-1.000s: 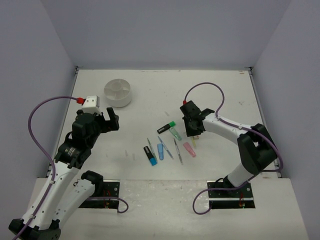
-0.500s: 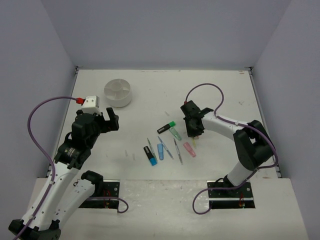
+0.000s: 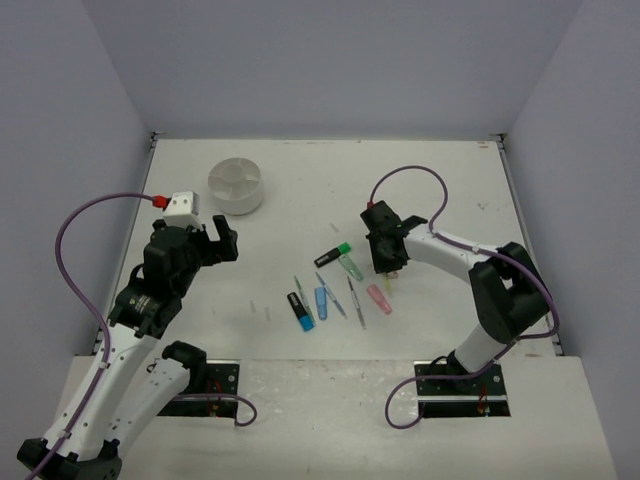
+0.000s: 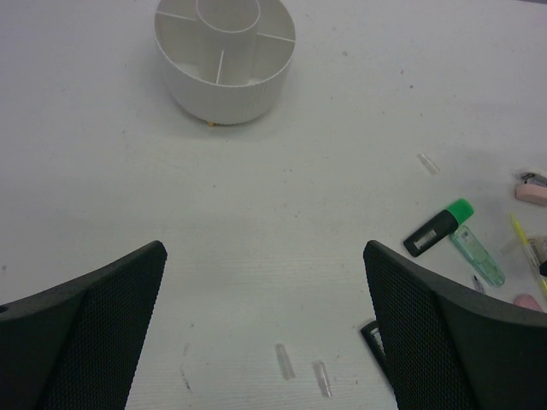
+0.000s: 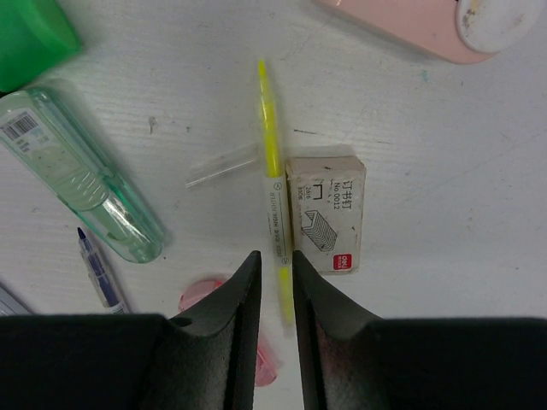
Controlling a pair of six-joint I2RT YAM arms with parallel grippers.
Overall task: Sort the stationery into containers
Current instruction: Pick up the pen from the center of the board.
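Right wrist view, near side of the table (image 5: 444,256): right gripper (image 5: 276,265) low over the clutter, drawn in to a slit and just above the near end of the yellow stick (image 5: 272,171), apparently to be taken at that end to avoid dragging the small tan box (image 5: 326,213) pressed against the stick's right side. Just left, a clear cap (image 5: 220,166) touching the stick, then a pale green highlighter (image 5: 81,184) and a thin blue pen (image 5: 100,269); beyond, a pink item (image 5: 402,26), all flat on the surface and unsorted. Top view: rest of the stationery strewn in a loose cluster left of that gripper, black-capped blue highlighter (image 3: 300,310) nearest the arms. Farther back and well left, left gripper (image 3: 222,240) spread to its widest, holding nothing, raised over bare table and facing the white tub (image 3: 236,200), seemingly parked out of the way. Tub at far left, well apart from the cluster, its compartments bare so far as visible; probably a long carry ahead for the stick, and sorting judged barely begun
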